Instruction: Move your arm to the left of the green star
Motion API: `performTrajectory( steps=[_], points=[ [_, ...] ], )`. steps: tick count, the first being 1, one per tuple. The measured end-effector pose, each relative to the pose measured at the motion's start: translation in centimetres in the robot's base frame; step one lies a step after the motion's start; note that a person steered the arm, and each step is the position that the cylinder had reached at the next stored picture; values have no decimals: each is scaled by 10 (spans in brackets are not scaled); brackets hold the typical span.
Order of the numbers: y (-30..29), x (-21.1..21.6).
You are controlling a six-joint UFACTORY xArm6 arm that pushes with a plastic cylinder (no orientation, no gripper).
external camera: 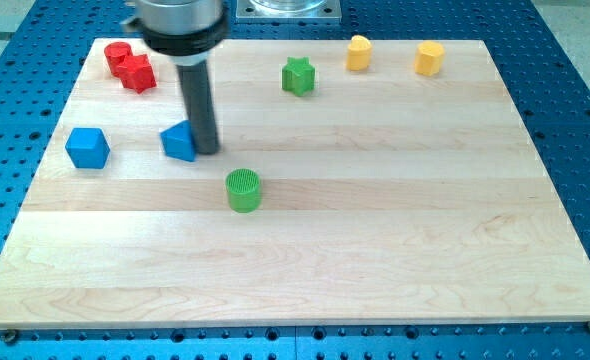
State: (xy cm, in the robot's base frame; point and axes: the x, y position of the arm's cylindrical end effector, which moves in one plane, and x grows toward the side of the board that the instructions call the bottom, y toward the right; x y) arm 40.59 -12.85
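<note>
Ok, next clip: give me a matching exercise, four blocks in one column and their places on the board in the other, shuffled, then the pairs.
Things
1. green star
2. green cylinder
3. blue cube
4. blue triangular block

Places
A. farthest toward the view's left of the four
B. right against my tip, on its left side
C. near the view's top edge, left of two yellow blocks
D. below and right of my tip, toward the board's middle

Pairs: 1-C, 2-D, 3-A, 4-B
</note>
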Motion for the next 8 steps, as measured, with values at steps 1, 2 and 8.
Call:
performTrajectory(
  steps=[1, 2, 8],
  points=[
    [-43, 0],
    [-56, 4],
    [15, -3]
  ],
)
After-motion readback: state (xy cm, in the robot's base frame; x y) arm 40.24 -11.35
